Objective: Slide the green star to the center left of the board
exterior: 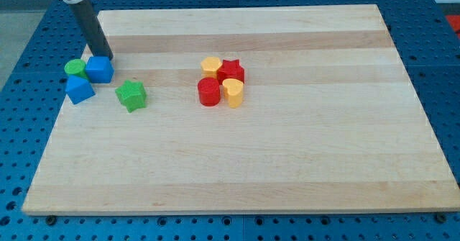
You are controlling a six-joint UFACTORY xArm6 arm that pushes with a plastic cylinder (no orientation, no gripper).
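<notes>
While my tip rests at the far left of the desk, touching the blue cube, a green cylinder and blue block sit beside it. Right of them lies the green star; mid-desk cluster a red cylinder, yellow hexagon, red star, yellow heart. No jaws exist.

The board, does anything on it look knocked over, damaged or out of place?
Nothing stands out. The green star sits flat at the view's left, just apart from the blue cube, the other blue block and the green round block. My tip is right behind the blue cube.
</notes>
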